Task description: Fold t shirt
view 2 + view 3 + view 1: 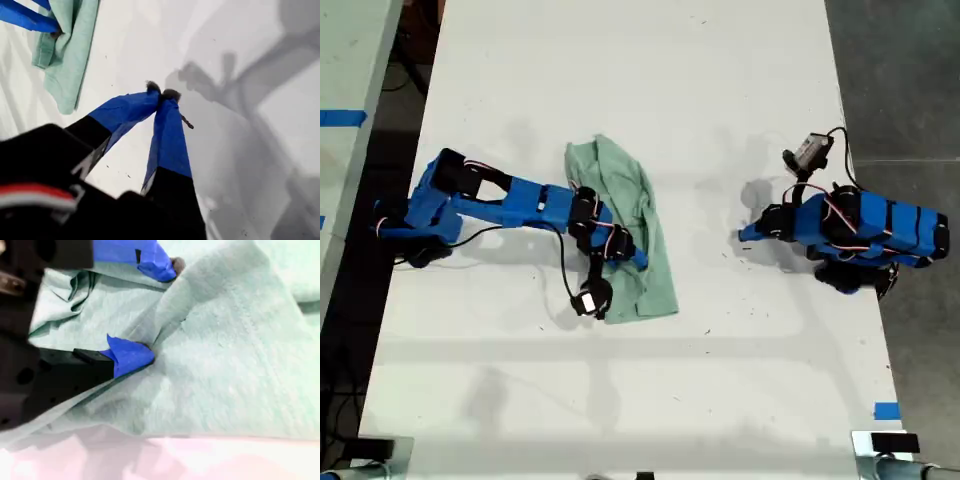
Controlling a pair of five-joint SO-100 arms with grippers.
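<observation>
Two blue arms rest on the white worktop (620,80). The t shirt (638,215) lies crumpled left of centre in the exterior view, a long creased bundle running from far to near. My second tool (638,259) is on the cloth at the end of the arm that reaches in from the exterior view's left; in the second wrist view its blue tips (131,356) stand apart with a raised fold of the t shirt (220,365) between them, though I cannot tell if the fold is truly pinched. My first tool (744,235) is well apart at the exterior view's right, its tips (163,95) pressed together over bare worktop, holding nothing.
</observation>
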